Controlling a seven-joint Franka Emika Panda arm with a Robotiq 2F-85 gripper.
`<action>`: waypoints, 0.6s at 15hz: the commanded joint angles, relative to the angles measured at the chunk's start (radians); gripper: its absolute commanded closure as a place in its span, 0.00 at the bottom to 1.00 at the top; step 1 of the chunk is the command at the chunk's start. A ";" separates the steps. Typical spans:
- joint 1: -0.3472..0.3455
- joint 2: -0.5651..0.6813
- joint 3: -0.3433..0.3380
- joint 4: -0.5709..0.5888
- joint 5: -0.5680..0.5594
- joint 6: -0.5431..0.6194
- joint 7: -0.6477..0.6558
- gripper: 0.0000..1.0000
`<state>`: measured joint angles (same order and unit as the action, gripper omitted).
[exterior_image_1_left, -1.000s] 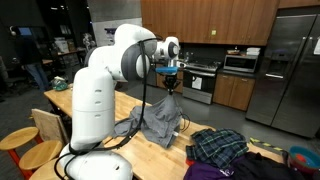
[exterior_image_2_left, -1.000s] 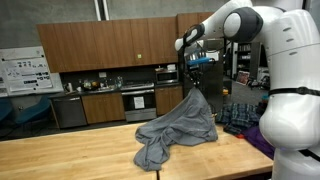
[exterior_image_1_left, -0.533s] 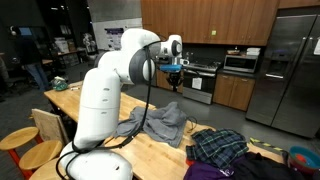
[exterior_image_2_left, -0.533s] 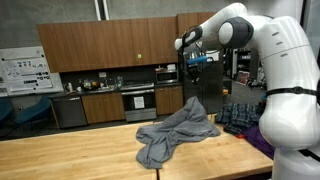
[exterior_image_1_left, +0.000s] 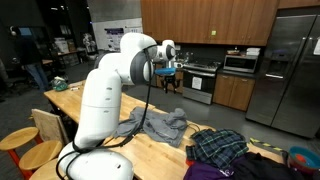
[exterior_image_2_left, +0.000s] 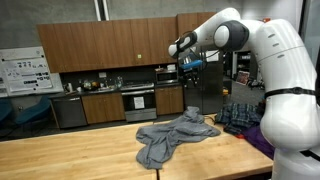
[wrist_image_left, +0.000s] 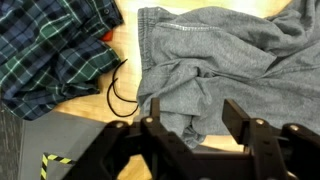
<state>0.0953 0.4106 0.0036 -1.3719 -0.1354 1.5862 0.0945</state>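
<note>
Wrist view, left to right: a plaid cloth (wrist_image_left: 50, 50) fills the upper left. A black cord (wrist_image_left: 118, 92) loops on bare wood at centre left and reaches the cloth edge beside it. The grey garment (wrist_image_left: 225, 60) spreads from upper centre to the right edge, crumpled, with one hem line showing plainly along the top. The gripper (wrist_image_left: 200, 135) enters from the bottom centre, its jaws apart with nothing between them, and it is clear of the fabric. In an exterior view the table (exterior_image_2_left: 60, 155) runs bare across the lower left. The grey garment lies heaped at centre on the table, with the plaid cloth just beside it at centre right. The gripper hangs high above the heap, in the upper centre right. Judgement: the step in hand is an interval between grips, with the garment lying free and the gripper raised and empty. The next move calls for picking one edge, coming straight down with the jaws wide, and closing on a single fold rather than the bunched mass under the fingers. Edges: the top hem is the cleanest target. The table edge shows at the lower left of the wrist view, with striped tape (wrist_image_left: 50, 162) beyond it. Open room: ample over the bare table to the left. The right is crowded by the plaid cloth and the arm (exterior_image_2_left: 285, 70) itself, and the cord is a possible snag.
</note>
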 joint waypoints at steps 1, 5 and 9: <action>0.049 -0.049 0.028 -0.112 -0.045 0.016 0.022 0.02; 0.093 -0.052 0.065 -0.204 -0.047 0.038 0.020 0.00; 0.113 -0.036 0.099 -0.281 -0.021 0.026 0.009 0.00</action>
<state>0.2049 0.4014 0.0847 -1.5720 -0.1657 1.6044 0.1087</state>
